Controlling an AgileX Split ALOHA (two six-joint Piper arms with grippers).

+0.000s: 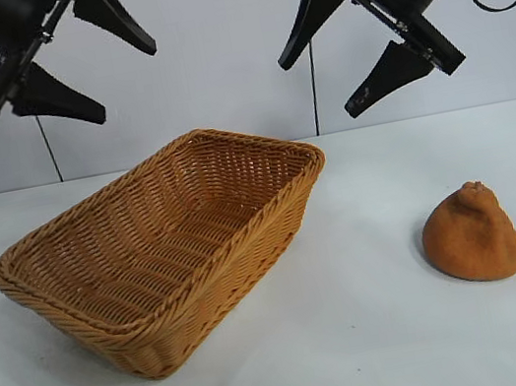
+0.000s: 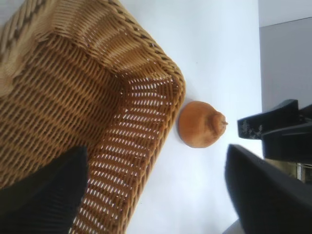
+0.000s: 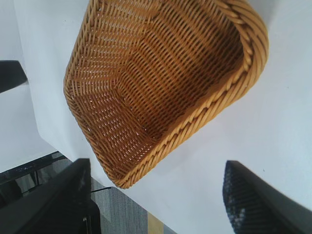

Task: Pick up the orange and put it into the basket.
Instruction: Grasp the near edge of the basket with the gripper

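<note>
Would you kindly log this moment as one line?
orange: on table, right of basket | basket: empty | left gripper: open, raised | right gripper: open, raised

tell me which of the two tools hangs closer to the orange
The right tool, open and empty: it hangs high almost over the orange, while the left tool hangs beyond the basket.
</note>
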